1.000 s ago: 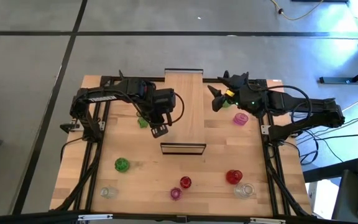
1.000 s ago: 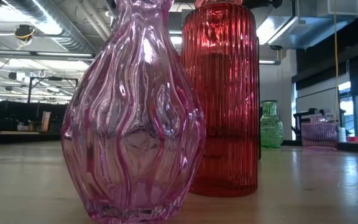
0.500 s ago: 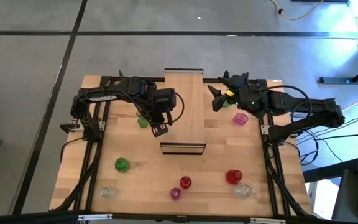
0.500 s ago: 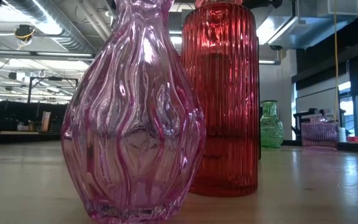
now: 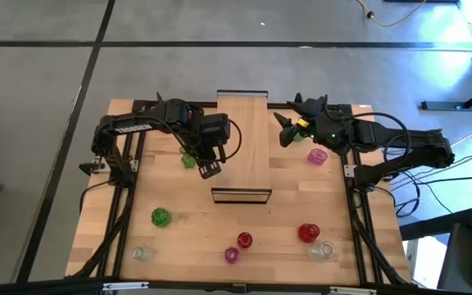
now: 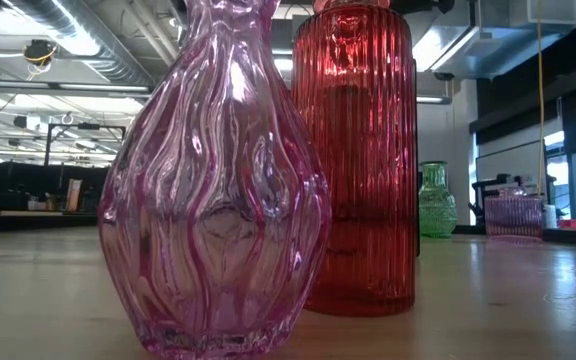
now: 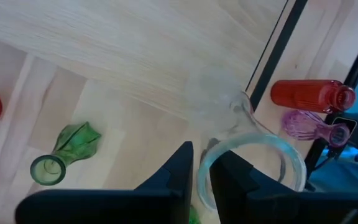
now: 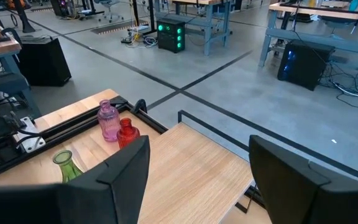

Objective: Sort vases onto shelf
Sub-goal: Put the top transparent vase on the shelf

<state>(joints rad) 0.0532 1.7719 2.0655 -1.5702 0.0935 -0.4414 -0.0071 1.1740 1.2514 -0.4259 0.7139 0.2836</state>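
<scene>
The shelf [image 5: 244,139] lies along the table's middle. A clear vase [image 7: 241,124] stands upright on the shelf top, close to its dark-framed near end. My left gripper [image 5: 210,170] [image 7: 202,177] points down over this vase, its fingers a narrow gap apart astride the rim. My right gripper [image 5: 285,131] [image 8: 197,174] hovers open by the shelf's far right side with nothing between its fingers. Other vases stand on the table: green [image 5: 161,216], green [image 5: 188,160], pink [image 5: 316,156], red [image 5: 307,233], red [image 5: 244,240], pink [image 5: 232,255] and clear [image 5: 324,251]. My left gripper comes from above with one finger [image 7: 232,180] inside the clear vase's mouth and the other finger [image 7: 179,174] outside it, the rim [image 7: 202,163] between them. Whether the fingers touch the rim I cannot tell. The vase stands on its base on the shelf.
A pink vase [image 8: 109,121] and a red vase [image 8: 127,132] stand at the table's far left corner. Another clear vase [image 5: 142,253] stands near the front left. In the low view a pink vase [image 6: 213,180] and a ribbed red vase [image 6: 358,160] stand close by.
</scene>
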